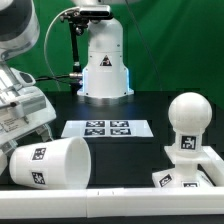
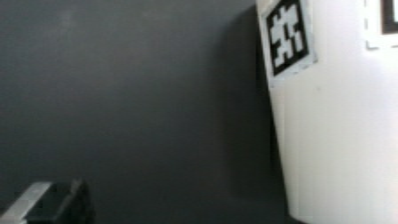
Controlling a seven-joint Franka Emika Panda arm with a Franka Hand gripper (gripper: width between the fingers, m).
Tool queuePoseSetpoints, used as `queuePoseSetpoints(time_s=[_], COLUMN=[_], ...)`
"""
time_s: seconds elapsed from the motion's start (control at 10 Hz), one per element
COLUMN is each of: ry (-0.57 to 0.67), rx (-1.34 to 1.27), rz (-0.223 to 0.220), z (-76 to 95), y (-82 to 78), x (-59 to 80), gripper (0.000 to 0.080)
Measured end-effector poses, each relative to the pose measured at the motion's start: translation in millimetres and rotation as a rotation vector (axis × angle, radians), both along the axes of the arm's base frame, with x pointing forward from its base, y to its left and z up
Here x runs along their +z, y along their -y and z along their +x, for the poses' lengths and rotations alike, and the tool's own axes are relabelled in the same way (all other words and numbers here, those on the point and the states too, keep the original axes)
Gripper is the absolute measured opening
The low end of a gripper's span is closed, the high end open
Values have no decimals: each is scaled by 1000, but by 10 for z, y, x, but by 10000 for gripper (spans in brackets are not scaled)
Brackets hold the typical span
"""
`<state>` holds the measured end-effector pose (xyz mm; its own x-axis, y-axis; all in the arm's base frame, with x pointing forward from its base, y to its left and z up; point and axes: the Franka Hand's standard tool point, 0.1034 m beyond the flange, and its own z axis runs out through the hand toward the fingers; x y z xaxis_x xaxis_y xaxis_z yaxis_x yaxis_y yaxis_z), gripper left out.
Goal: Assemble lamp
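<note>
The lamp's shade [image 1: 52, 163], a large white tapered cup with square tags, lies on its side on the black table at the exterior view's lower left. My gripper [image 1: 34, 128] hangs just above its near end, jaws wide open and holding nothing. In the wrist view the shade's white wall [image 2: 338, 130] with a tag fills one side, and one dark finger [image 2: 43, 204] shows apart from it over bare table. The round bulb [image 1: 188, 118] stands upright on its stem at the exterior view's right. The small base [image 1: 176, 180] sits directly under it.
The marker board [image 1: 108, 128] lies flat at the table's middle. Behind it stands the big white robot pedestal [image 1: 105, 62] with a triangle logo. A white strip [image 1: 130, 188] runs along the front edge towards the base.
</note>
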<state>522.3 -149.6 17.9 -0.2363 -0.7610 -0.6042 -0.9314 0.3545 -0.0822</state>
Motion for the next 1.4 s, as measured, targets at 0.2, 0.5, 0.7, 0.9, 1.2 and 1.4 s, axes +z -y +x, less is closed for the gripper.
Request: queuePoseSetpoints(time_s=[0.2, 0.5, 0.7, 0.9, 1.2, 1.4], ry=[-1, -2, -2, -3, -3, 37], rx=[0, 0, 0, 0, 5, 109], rz=[0, 0, 0, 0, -4, 5], z=[-5, -8, -9, -11, -11, -3], y=[5, 5, 4, 5, 11, 58], x=[-7, -11, -13, -16, -8, 389], gripper=[576, 271, 91, 40, 40, 40])
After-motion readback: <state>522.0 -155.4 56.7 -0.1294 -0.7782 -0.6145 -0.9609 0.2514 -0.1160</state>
